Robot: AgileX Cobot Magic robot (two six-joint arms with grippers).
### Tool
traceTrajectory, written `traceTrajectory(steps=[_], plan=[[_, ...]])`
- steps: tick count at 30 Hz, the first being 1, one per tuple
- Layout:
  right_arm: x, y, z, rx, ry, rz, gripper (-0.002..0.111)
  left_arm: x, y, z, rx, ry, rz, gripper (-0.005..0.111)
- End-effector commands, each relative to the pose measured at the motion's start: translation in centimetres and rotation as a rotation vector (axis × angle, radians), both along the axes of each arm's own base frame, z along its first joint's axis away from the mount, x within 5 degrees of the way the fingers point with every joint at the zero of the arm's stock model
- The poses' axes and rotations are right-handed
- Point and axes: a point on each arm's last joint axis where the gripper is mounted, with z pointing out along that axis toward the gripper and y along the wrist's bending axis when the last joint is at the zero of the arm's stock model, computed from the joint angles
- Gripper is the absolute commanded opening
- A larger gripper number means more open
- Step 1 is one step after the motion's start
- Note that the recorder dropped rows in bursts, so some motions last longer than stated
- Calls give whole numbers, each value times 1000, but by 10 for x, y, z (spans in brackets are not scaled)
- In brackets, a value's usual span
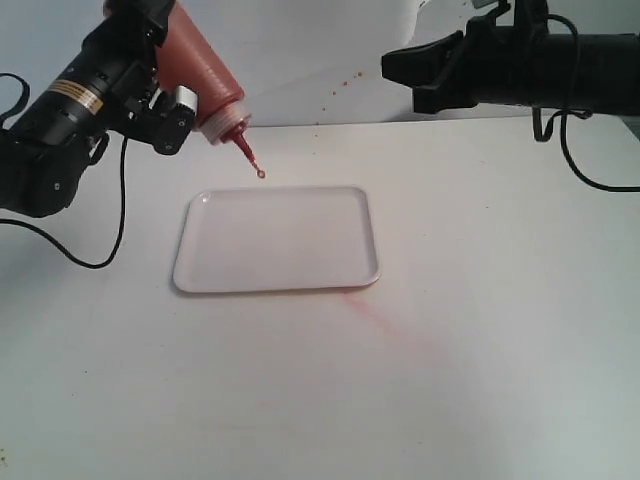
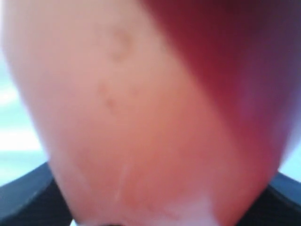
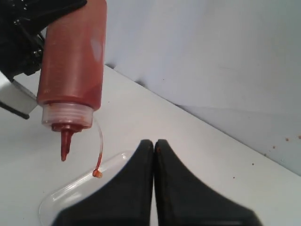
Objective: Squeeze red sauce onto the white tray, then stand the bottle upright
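My left gripper [image 1: 172,88] is shut on the bottle [image 1: 200,70], holding it tilted with the red-stained nozzle [image 1: 243,146] pointing down. The nozzle tip hangs just above the far left edge of the white tray [image 1: 275,240]. The small tethered cap [image 1: 261,174] dangles below the nozzle. No red sauce blob shows on the tray. The bottle [image 2: 141,117] fills the left wrist view, blurred. In the right wrist view the bottle [image 3: 73,61] hangs over the tray's rim [image 3: 70,193]. My right gripper [image 1: 392,66] [image 3: 154,143] is shut and empty, high at the back right.
A faint pale-pink smear [image 1: 385,315] lies on the white table by the tray's near right corner. Small red specks [image 1: 345,80] dot the back wall. A black cable [image 1: 590,175] loops down from the right arm.
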Motion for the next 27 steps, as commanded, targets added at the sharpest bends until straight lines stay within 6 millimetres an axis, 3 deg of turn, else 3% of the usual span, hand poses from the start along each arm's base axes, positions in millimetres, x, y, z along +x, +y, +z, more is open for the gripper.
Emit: traceTrajectory(steps=[1, 3, 6, 8, 11, 13, 17, 21, 27], plan=[[8, -2, -16, -18, 42, -40, 0, 0, -7, 1, 28, -50, -50, 0], [14, -2, -21, -29, 54, -63, 6, 1, -8, -2, 33, -54, -60, 0], [24, 1, -33, -8, 90, -52, 23, 5, -11, -7, 51, -60, -84, 0], [29, 4, -44, 1, 108, -31, 41, 10, -13, -9, 53, -64, -88, 0], [35, 17, -62, -26, 125, -12, 82, 16, -17, -15, 51, -60, -90, 0], [36, 34, -76, -58, 121, 24, 97, 17, -21, -17, 52, -66, -103, 0], [31, 68, -71, -77, 74, 112, 98, 16, -26, -20, 74, -70, -137, 0], [29, 92, -46, -77, 1, 172, 94, 16, -27, -21, 73, -84, -145, 0], [33, 104, -22, -95, 32, 211, 94, 15, -28, -20, 79, -101, -162, 0]])
